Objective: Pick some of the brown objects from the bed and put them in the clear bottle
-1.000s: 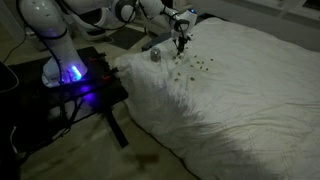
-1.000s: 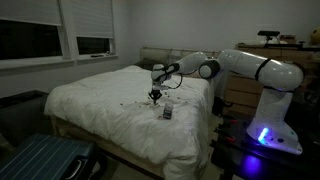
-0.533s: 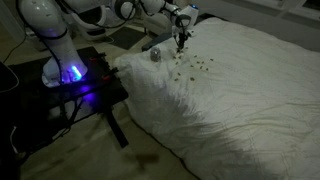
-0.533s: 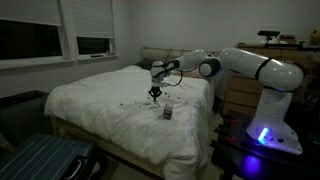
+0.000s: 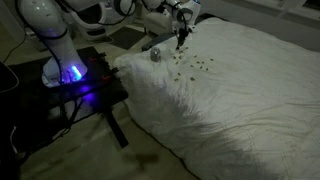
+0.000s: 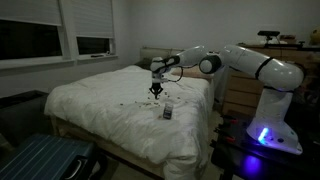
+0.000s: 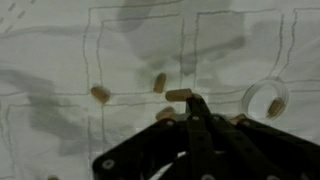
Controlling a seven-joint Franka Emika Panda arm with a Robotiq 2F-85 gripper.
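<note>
Above the bed (image 5: 250, 90) | end effector (image 7: 194, 102) jaws together | brown objects (image 7: 158, 83) beneath | anything pinched: cannot tell

White bed (image 5: 250, 100), scattered brown objects (image 5: 195, 66); clear bottle (image 5: 155, 54)

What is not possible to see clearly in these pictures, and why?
- Whether the shut gripper holds one of the brown objects: its fingertips cover the spot in the wrist view, and it is too small in both exterior views.
- How many brown objects lie on the bed: they are only specks in an exterior view.
</note>
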